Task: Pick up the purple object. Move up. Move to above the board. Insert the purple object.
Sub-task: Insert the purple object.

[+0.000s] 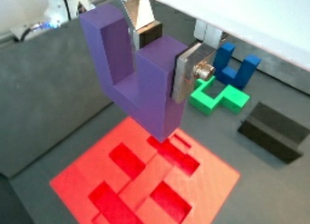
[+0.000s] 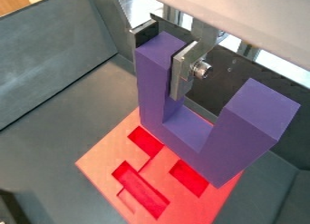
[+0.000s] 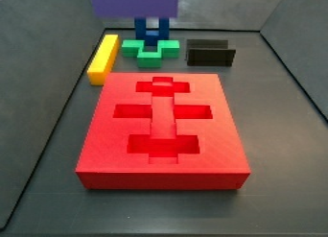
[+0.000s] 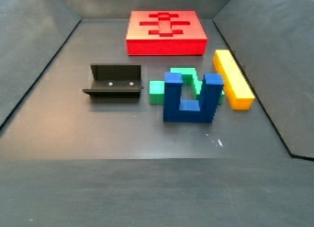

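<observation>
The gripper [image 2: 182,72] is clamping one upright arm of the purple object [image 2: 200,119], carrying it high above the board [image 3: 161,121]. The block looks rigid, matte, and grippable on its flat arm faces.

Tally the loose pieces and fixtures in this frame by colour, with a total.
Purple: 1, the purple block held in the gripper above the red board
Red: 1, the board
Blue: 1, U piece
Green: 1, block
Yellow: 1, bar
Dark: 1, fixture
Total: 6
</observation>
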